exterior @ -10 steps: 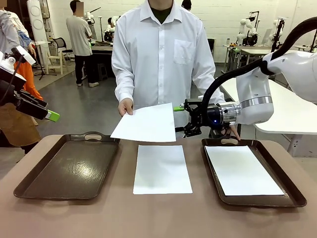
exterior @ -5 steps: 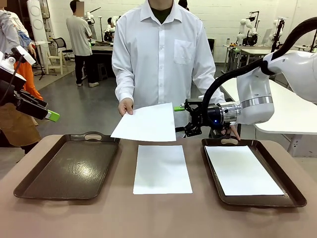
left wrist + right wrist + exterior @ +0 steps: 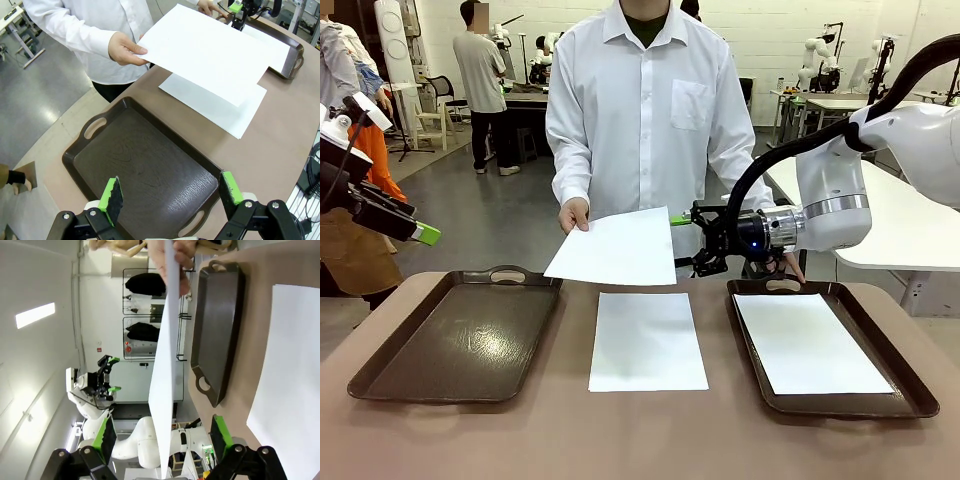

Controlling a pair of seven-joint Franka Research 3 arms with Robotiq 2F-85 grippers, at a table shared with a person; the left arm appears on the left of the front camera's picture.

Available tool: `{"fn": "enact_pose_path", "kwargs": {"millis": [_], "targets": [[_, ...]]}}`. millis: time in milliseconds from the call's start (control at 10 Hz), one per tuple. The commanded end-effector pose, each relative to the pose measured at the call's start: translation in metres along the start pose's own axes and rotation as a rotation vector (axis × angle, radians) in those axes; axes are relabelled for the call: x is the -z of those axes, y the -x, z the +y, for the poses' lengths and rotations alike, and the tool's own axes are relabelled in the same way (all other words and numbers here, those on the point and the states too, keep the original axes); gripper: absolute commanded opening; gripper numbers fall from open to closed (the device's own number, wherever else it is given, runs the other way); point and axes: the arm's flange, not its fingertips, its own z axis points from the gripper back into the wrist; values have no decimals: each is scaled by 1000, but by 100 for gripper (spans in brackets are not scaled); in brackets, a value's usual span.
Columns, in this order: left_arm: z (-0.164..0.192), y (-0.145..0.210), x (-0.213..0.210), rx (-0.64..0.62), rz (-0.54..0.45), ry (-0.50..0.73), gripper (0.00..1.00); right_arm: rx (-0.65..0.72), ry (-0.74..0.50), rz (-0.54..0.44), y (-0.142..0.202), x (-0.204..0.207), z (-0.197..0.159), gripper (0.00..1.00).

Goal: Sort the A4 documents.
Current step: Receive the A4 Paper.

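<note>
Although the smooth brown worktop [image 3: 640, 440] carries two dark, grained, handled trays, the left tray [image 3: 460, 340] bare and the right tray [image 3: 920, 400] holding one white sheet [image 3: 810, 345], the handover is judged the step in hand. A second sheet [image 3: 647, 340] lies flat between the trays. A third sheet [image 3: 615, 250], thin and limp, is held out by a hand [image 3: 573, 214], its edge between the wide-open jaws of the right pincer [image 3: 682, 240], ungripped. A square, gentle closing near that edge is advised, lest the paper be creased. The left pincer [image 3: 170, 192] is spread wide and empty, facing the left tray.
</note>
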Motion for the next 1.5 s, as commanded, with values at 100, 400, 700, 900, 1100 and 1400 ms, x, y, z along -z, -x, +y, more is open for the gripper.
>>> {"fn": "enact_pose_path", "kwargs": {"millis": [100, 400, 700, 900, 1100, 1400], "targets": [[1, 1, 0, 9, -3, 7, 100, 98, 25, -51, -16, 21, 4, 100], [1, 1, 0, 9, -3, 7, 100, 130, 21, -35, -28, 39, 1, 100], [1, 1, 0, 9, -3, 7, 100, 125, 14, -10, -31, 52, 1, 100], [1, 1, 0, 9, -3, 7, 100, 110, 9, 3, -28, 55, -2, 96], [1, 1, 0, 9, -3, 7, 100, 99, 6, 13, -26, 55, -4, 79], [1, 1, 0, 9, -3, 7, 100, 91, 1, 6, -24, 54, -3, 48]]}}
